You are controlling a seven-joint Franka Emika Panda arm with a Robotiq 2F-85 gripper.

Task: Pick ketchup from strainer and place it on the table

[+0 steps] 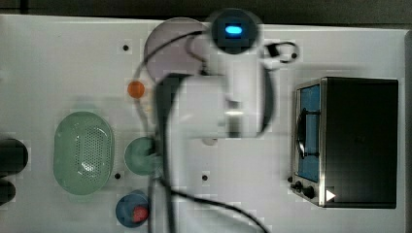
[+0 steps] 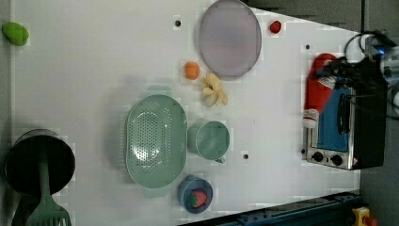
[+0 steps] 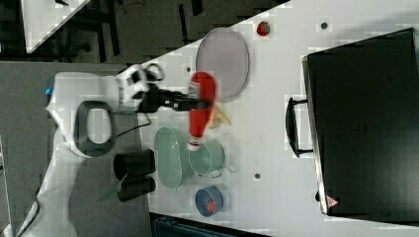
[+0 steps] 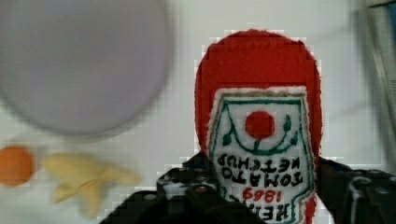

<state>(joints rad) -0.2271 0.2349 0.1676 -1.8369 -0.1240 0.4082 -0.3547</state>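
Ketchup, pinched in the claw, hangs clear of the empty strainer, so the carry is underway; next, lower it onto bare desk.

Red ketchup held aloft, strainer seemingly empty

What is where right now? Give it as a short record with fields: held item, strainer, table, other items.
held item: ketchup, gripped by the gripper, lifted clear of the table
strainer: strainer empty, beside the green cup
table: table has no ketchup set on it yet
other items: grey plate, orange ball, banana, blue bowl, toaster oven
task state: picked, not yet placed
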